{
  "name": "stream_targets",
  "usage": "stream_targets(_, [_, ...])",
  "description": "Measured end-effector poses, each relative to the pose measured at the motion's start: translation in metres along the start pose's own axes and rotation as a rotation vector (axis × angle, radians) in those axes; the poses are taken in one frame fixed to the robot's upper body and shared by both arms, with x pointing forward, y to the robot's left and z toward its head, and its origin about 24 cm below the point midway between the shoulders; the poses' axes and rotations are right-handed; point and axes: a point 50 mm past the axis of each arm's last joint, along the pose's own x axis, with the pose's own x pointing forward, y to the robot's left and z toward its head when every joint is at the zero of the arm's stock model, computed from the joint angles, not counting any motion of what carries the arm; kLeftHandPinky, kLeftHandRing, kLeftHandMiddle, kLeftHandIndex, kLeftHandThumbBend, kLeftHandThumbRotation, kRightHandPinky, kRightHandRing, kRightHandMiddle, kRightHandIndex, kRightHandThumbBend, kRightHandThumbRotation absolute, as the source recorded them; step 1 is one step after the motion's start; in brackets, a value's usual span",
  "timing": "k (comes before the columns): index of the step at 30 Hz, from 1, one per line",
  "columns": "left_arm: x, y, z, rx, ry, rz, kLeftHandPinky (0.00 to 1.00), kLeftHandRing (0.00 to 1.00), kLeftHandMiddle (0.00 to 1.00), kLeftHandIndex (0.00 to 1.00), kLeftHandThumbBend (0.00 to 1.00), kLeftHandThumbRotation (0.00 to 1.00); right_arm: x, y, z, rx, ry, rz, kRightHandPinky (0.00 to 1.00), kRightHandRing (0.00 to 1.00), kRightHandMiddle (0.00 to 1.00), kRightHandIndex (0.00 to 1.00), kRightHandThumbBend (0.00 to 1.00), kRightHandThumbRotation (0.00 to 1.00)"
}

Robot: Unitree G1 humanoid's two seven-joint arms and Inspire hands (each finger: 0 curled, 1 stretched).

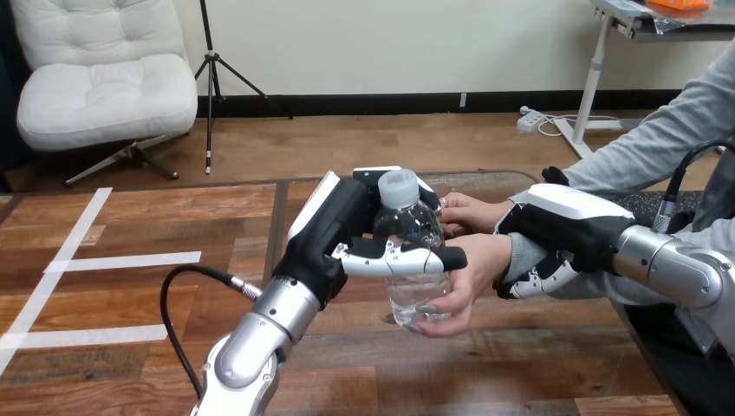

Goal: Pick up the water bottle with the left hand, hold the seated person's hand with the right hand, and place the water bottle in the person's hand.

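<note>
Evidently at the last step, the handover. Grasping the clear water bottle (407, 227) upright in the left hand (342, 232), thumb and fingers wrapped round its upper half. Clasping the person's wrist (517, 251) with the right hand (565, 227), fingers curled beneath the grey sleeve. Already cupped round the bottle's lower half by the person's hand (472, 270). Next, probably: loosen the left fingers slowly, check that the person's grip bears the weight, then draw clear.
</note>
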Motion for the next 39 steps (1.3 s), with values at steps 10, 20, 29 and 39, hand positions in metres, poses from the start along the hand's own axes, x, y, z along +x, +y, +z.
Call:
stream_targets(10, [0.004, 0.002, 0.001, 0.031, -0.007, 0.006, 0.31, 0.36, 0.39, 0.38, 0.73, 0.00, 0.000, 0.000, 0.000, 0.000, 0.002, 0.000, 0.23, 0.27, 0.33, 0.37, 0.48, 0.00])
stream_targets(20, [0.008, 0.005, 0.000, 0.061, -0.021, 0.019, 0.32, 0.36, 0.39, 0.38, 0.76, 0.00, 0.000, 0.000, 0.000, 0.001, 0.002, 0.001, 0.22, 0.27, 0.33, 0.37, 0.47, 0.00])
stream_targets(29, [0.011, 0.009, -0.002, 0.099, -0.016, 0.032, 0.32, 0.36, 0.39, 0.38, 0.77, 0.00, 0.000, 0.000, 0.000, 0.001, 0.002, 0.001, 0.22, 0.27, 0.33, 0.37, 0.48, 0.00])
stream_targets(39, [0.014, 0.014, -0.004, 0.115, -0.009, 0.041, 0.34, 0.37, 0.40, 0.39, 0.77, 0.00, 0.000, 0.000, 0.000, 0.001, 0.004, 0.001, 0.22, 0.27, 0.33, 0.37, 0.47, 0.00])
